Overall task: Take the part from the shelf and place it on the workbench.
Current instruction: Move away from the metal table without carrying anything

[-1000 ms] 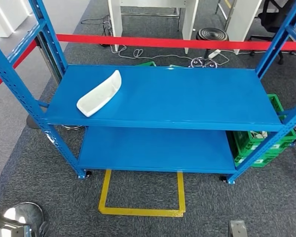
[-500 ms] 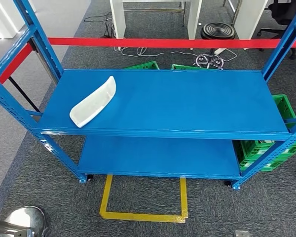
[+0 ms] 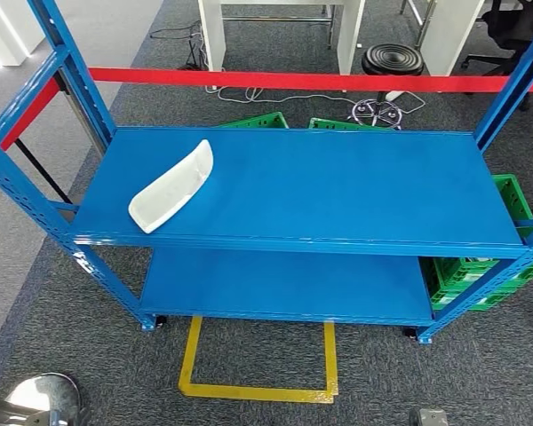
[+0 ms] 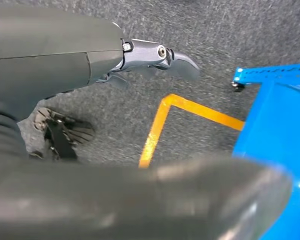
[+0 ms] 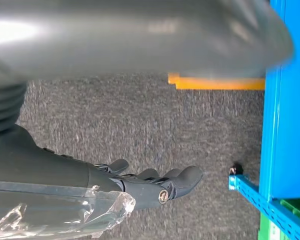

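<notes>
Head view has shifted only slightly over the last second, so the approach is settling: the white part (image 3: 171, 187) lies untouched at the shelf's (image 3: 330, 191) left end, both robot hands hanging released, nothing grasped.

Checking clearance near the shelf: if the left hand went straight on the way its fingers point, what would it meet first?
Probably the blue shelf's lower frame, past grey carpet and the yellow floor line; depth is unclear.
</notes>
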Robot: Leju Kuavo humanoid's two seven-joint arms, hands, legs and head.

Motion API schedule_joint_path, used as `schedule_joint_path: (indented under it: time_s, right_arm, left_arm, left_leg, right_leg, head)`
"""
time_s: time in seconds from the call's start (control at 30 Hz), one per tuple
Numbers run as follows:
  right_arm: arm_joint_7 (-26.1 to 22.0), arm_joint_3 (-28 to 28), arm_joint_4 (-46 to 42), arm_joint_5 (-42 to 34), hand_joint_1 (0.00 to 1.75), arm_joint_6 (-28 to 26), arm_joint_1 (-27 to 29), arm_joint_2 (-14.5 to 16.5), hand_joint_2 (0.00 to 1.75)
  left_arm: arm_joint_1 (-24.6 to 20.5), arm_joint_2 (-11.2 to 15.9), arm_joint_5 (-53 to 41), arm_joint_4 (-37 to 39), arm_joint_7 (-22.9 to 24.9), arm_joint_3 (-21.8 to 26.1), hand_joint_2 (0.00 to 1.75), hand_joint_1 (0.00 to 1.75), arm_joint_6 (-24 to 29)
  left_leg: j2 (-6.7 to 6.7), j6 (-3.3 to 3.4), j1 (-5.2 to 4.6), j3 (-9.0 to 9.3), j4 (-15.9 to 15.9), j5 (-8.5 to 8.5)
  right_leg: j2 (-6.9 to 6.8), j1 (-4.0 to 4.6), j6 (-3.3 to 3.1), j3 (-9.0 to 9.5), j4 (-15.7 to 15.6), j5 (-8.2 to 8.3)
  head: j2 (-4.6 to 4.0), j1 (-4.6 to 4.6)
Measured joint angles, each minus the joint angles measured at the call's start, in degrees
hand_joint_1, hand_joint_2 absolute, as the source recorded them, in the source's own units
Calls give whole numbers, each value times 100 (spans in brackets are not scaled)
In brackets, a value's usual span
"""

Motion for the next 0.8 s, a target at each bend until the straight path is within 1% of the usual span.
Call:
schedule_joint_path:
  time_s: [0.17, 0.3, 0.47, 0.6, 0.73, 0.8]
  right_arm:
    - [-80, -21, 58, -60, 0, 27, -49, 0, 175]
    - [-97, -42, 106, -64, 0, 39, -72, 0, 0]
    - [-90, -59, 172, -56, 0, 96, -87, 0, 0]
    - [-156, -119, 186, -41, 0, 94, -83, 2, 0]
    - [-165, -270, 98, 42, 0, 95, -61, 11, 0]
    - [-117, -390, -59, 162, 0, 158, -27, 25, 0]
  left_arm:
    - [-39, 1, 46, 16, -176, 4, 175, 0, -21]
    - [-66, 0, 46, 38, -187, 11, 0, 0, -18]
    - [-47, 1, 42, 48, -19, 7, 0, 0, 71]
    - [2, 2, 129, 27, -23, -19, 0, 0, 251]
    - [71, 2, 221, -98, -176, -71, 0, 0, 567]
    - [71, 10, 230, -182, -430, -82, 0, 0, 610]
  left_leg:
    - [0, 7, 0, 1, 0, -5]
    - [0, 10, 0, 3, 0, -7]
    - [0, 11, 0, 5, 0, -8]
    - [0, 11, 0, 5, 0, -8]
    - [0, 12, 0, 5, 0, -9]
    - [0, 12, 0, 6, 0, -8]
  right_leg:
    - [-1, 0, 4, 13, -24, 3]
    - [-1, 0, 9, 19, -32, 6]
    - [-1, 0, 10, 22, -35, 7]
    - [-1, 0, 10, 21, -35, 7]
    - [-1, 0, 10, 21, -35, 7]
    - [-2, 0, 10, 20, -36, 7]
  head:
    - [0, 1]
    - [0, 1]
    - [0, 0]
    - [0, -1]
    - [0, 0]
    - [0, -1]
